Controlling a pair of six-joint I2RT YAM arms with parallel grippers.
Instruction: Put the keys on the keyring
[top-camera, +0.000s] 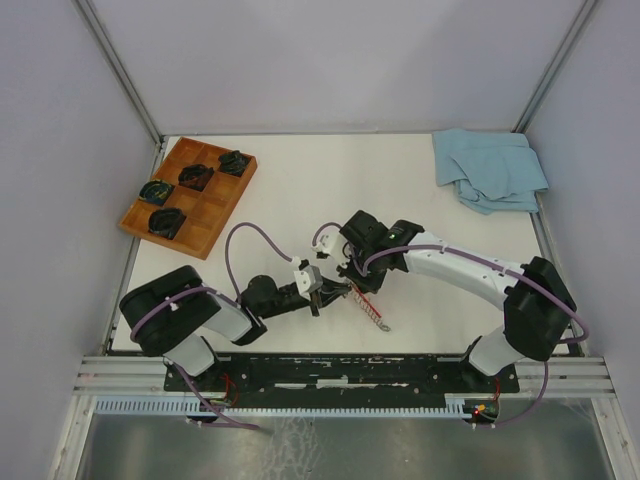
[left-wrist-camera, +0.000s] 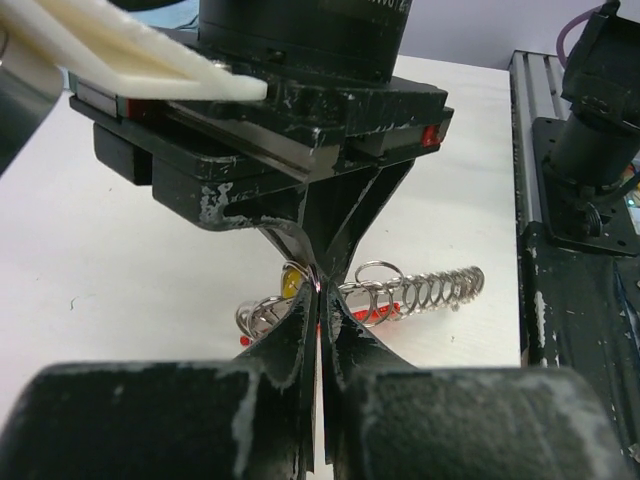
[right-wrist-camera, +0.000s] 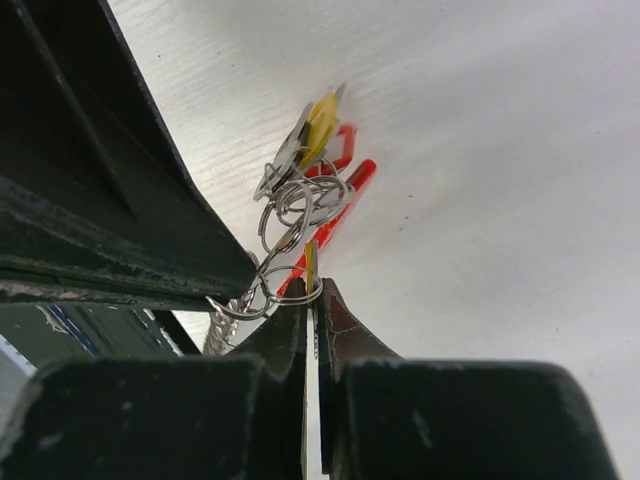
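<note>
From above we see both arms reaching to the middle of the counter (top-camera: 300, 180). The left hand (top-camera: 322, 292) and the right hand (top-camera: 350, 271) meet tip to tip there. The red strap (top-camera: 363, 298) and the silver chain (top-camera: 378, 317) hang in the air just right of the hands, running toward the near edge. That view takes in a wooden tray (top-camera: 218, 218) of black coiled items (top-camera: 196, 177) at the far left and a blue cloth (top-camera: 490, 170) at the far right. The small metal parts are too fine to make out from there.

The right wrist view shows the keys (right-wrist-camera: 300, 150), one yellow-headed, bunched with the keyring (right-wrist-camera: 295, 205) just beyond the right hand's tips. Those tips are clenched on another yellow key, seen edge-on.

The left wrist view shows the left hand clenched as well, its tips against the right hand's. We cannot tell whether it pinches anything. In that view the bunch sits just behind both hands.
</note>
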